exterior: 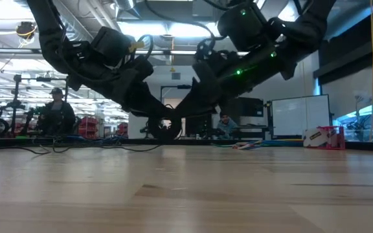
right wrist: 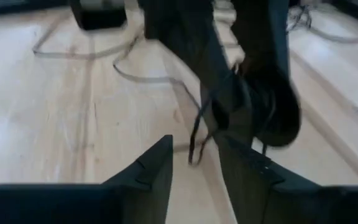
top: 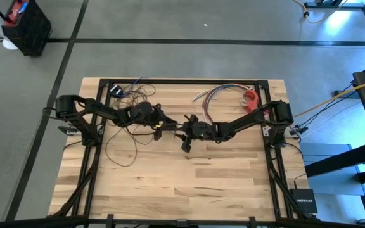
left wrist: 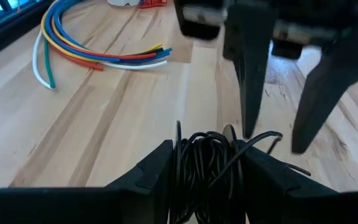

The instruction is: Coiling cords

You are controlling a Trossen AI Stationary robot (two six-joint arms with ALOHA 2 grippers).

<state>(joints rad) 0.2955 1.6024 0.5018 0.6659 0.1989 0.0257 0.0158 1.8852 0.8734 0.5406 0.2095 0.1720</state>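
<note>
I see the cords (left wrist: 207, 163) bunched into a dark coil pinched between the fingers of my left tool (left wrist: 207, 171), just above the counter (top: 170, 177) near its middle. The rest of the wire trails loose from that coil in wide loops (top: 122, 149) over the wood toward the left arm's base, with more strands near the far edge by a small black box (top: 116, 90).

My left tool (top: 170, 124) is clamped on the coil. My right tool (top: 184, 130) meets it head-on, just beside the coil; in the right wrist view its two fingers (right wrist: 151, 171) stand apart with a short loop of wire (right wrist: 197, 134) hanging just ahead of them, nothing visibly caught between them. The left wrist view shows those same right fingers (left wrist: 253, 81) pointing down right behind the coil.

Farther from the coil, toward the right arm's side, a short bundle of coloured wires (left wrist: 86, 46) lies curved on the counter, and a red-and-white object (top: 251, 97) sits beyond that. Beyond the counter, in the low view, a person (exterior: 57, 113) is visible in the room.
</note>
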